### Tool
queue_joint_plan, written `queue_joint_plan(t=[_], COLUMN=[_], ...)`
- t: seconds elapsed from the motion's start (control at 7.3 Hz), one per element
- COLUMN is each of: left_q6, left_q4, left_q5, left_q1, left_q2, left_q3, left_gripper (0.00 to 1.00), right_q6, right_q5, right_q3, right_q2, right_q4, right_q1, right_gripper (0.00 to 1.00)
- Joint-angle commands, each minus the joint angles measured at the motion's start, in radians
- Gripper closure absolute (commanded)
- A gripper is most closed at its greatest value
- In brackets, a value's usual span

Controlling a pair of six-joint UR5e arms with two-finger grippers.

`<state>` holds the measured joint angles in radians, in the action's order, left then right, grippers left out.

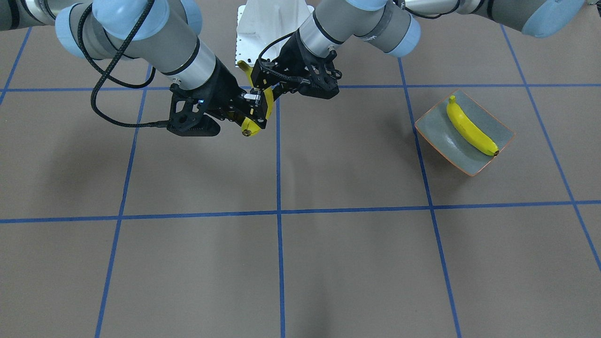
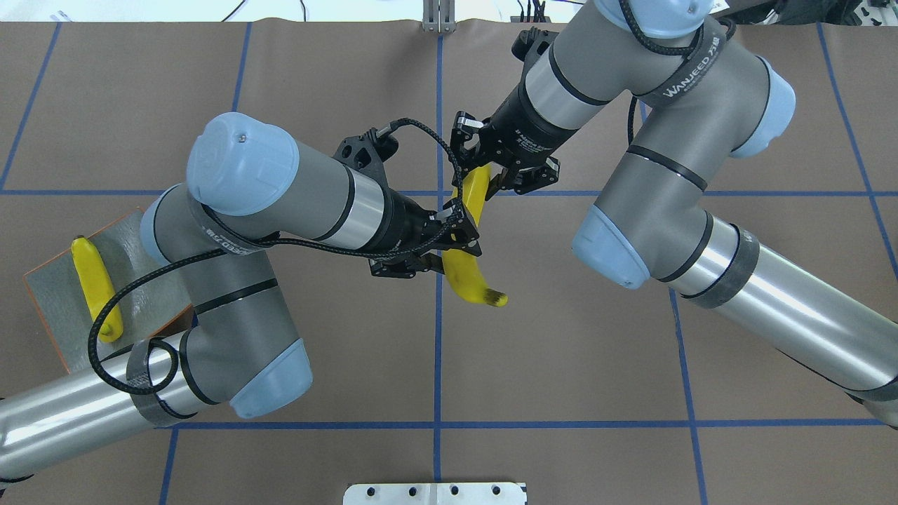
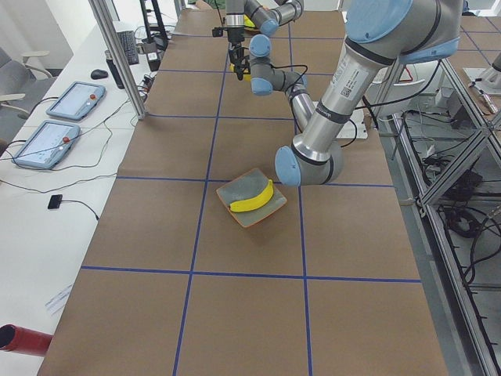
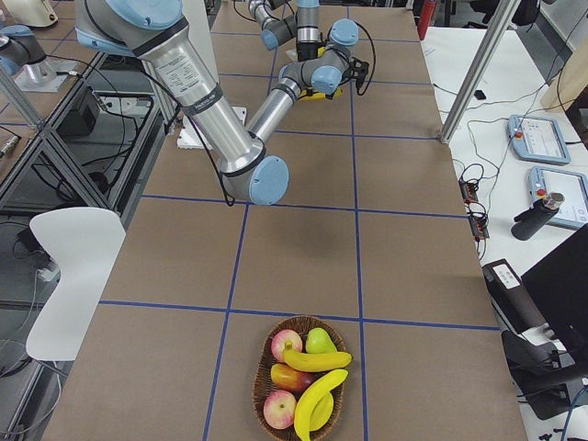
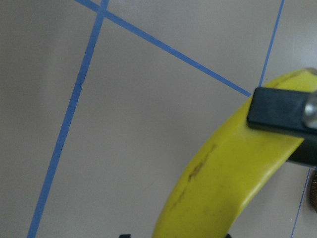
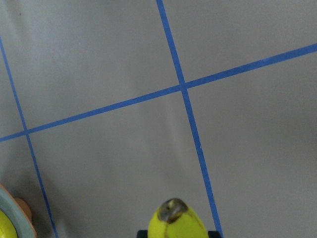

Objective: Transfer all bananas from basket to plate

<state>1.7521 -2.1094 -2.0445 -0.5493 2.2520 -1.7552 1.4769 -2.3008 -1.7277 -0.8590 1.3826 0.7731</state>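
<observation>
A yellow banana hangs in the air over the middle of the table between both grippers. My left gripper is closing on its middle. My right gripper is shut on its far end, whose dark tip shows in the right wrist view. Another banana lies along the grey-green plate with an orange rim, on my left side. The basket stands far off at the table's right end, with two bananas among other fruit.
Apples and a green fruit lie in the basket with the bananas. A white mounting plate sits at the robot's base. Brown table surface with blue tape lines lies under the held banana. Tablets lie on the side desk.
</observation>
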Motion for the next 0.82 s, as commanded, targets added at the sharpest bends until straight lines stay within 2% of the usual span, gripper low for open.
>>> queue_joint_plan(t=[0.0,0.68], left_q6=[0.001,0.003], left_q4=[0.0,0.003], left_q5=[0.0,-0.005], left_q1=[-0.001,-0.004], left_q2=[-0.002,-0.012], left_q3=[-0.001,-0.006], left_gripper=[1.0,1.0], right_q6=[0.0,0.026], right_q5=[0.003,0.001], right_q3=[-0.001,-0.003], right_q2=[-0.003,-0.009], right_q4=[-0.002,-0.031], right_q1=[-0.005,0.006], right_gripper=[0.01,0.0])
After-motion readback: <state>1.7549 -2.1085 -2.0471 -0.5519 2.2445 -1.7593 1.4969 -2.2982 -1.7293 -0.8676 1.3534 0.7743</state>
